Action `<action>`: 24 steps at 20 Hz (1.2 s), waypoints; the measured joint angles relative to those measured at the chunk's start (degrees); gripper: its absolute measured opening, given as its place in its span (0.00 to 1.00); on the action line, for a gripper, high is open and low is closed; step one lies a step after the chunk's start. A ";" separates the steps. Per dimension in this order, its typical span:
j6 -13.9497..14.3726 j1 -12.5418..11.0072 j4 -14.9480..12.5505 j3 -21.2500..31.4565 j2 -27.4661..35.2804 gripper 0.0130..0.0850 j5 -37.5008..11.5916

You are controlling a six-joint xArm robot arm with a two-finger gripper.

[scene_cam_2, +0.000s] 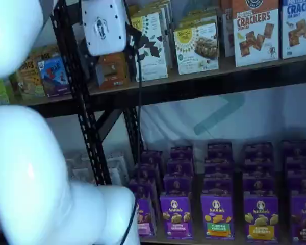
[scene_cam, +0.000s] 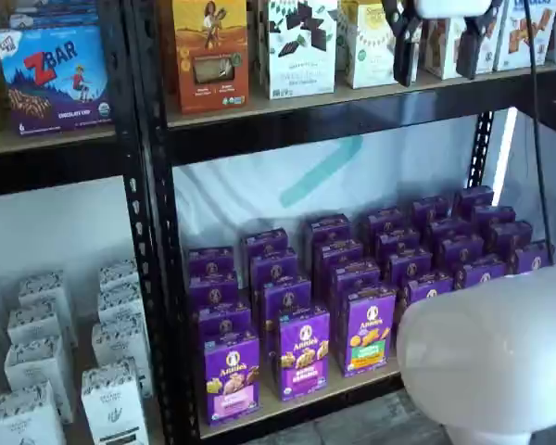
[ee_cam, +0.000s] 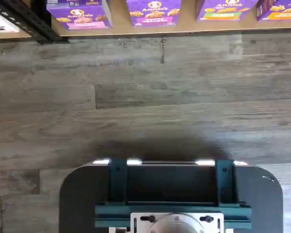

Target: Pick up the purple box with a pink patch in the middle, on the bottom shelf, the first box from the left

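Observation:
The purple box (scene_cam: pixel 230 375) stands upright at the front left of the bottom shelf (scene_cam: pixel 306 400), with a pink patch low on its front. In the wrist view it (ee_cam: pixel 80 14) stands on the tan board (ee_cam: pixel 117 26) beside a black upright. In a shelf view it (scene_cam_2: pixel 145 217) is partly hidden behind the white arm. My gripper (scene_cam: pixel 437 51) hangs high up in front of the upper shelf, far above the box. Its two black fingers (scene_cam: pixel 403 42) are apart with a plain gap and hold nothing. Its white body (scene_cam_2: pixel 104 25) shows in a shelf view.
Several more purple Annie's cartons (scene_cam: pixel 366 329) fill the shelf in rows, one with a green patch. White boxes (scene_cam: pixel 116 399) stand in the left bay behind a black upright (scene_cam: pixel 153 232). The white arm (scene_cam: pixel 491 357) blocks the foreground. A dark mount (ee_cam: pixel 172 199) sits over the wooden floor.

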 joint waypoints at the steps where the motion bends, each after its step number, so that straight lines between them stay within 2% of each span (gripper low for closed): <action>1: -0.30 -0.52 0.56 0.22 -0.24 1.00 -0.38; 2: -1.09 -2.08 2.21 0.86 -0.94 1.00 -1.46; 5: -1.52 -2.78 3.25 1.15 -1.20 1.00 -1.96; 15: 0.75 0.80 0.35 5.66 -1.76 1.00 -5.96; 17: 1.97 2.71 -1.58 7.33 -1.76 1.00 -7.20; 19: 2.70 3.61 -2.58 9.73 -2.28 1.00 -9.38; 24: 1.77 2.05 -0.09 15.22 -2.69 1.00 -14.01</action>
